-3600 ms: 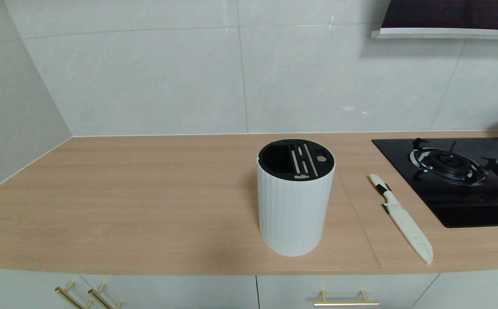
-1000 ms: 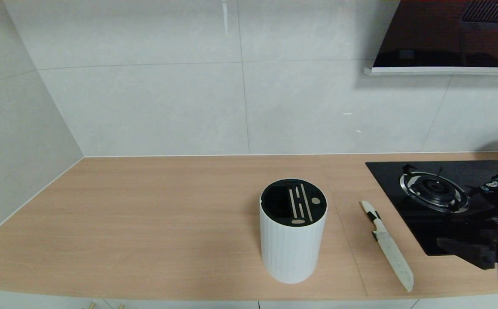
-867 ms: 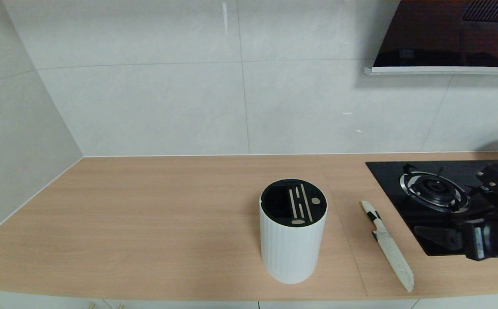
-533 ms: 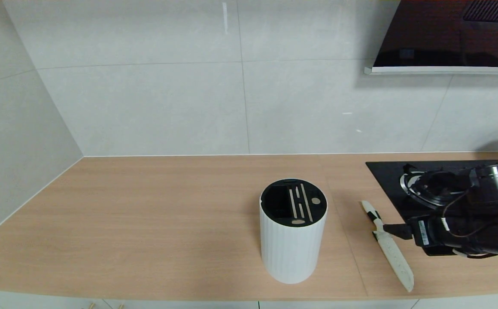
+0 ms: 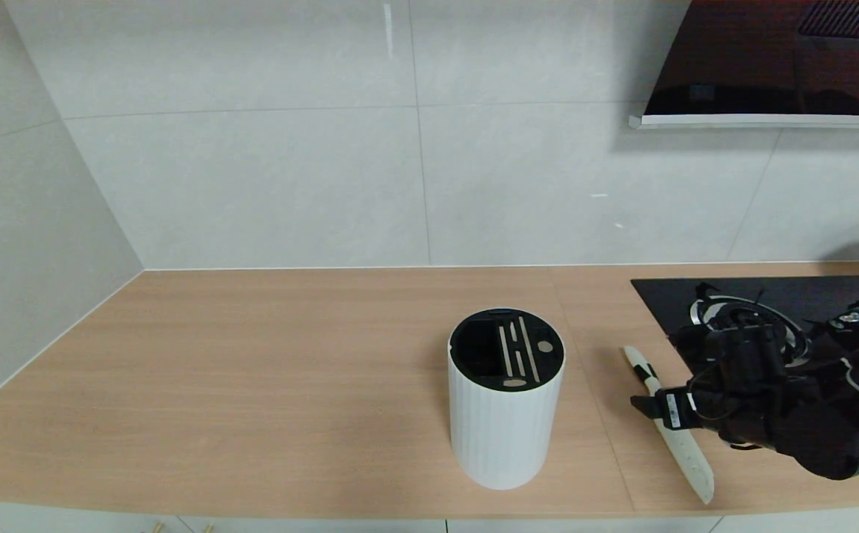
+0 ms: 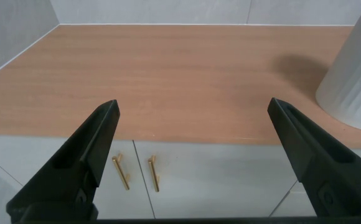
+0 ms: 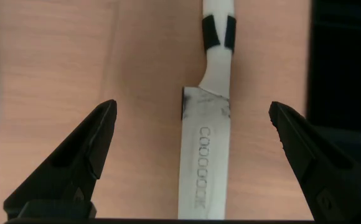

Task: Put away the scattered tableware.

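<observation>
Within the last second the right gripper (image 7: 193, 112) has swung in from over the hob (image 5: 666, 296) and now hangs above the knife (image 7: 206, 124), jaws wide apart, straddling it where handle meets blade. The knife lies flat on the counter (image 5: 252, 370) between holder (image 5: 505, 414) and hob — unmoved. The reach looks done; lowering and closing come next. The left gripper (image 6: 193, 109), also spread, waits by the counter's front edge.
</observation>
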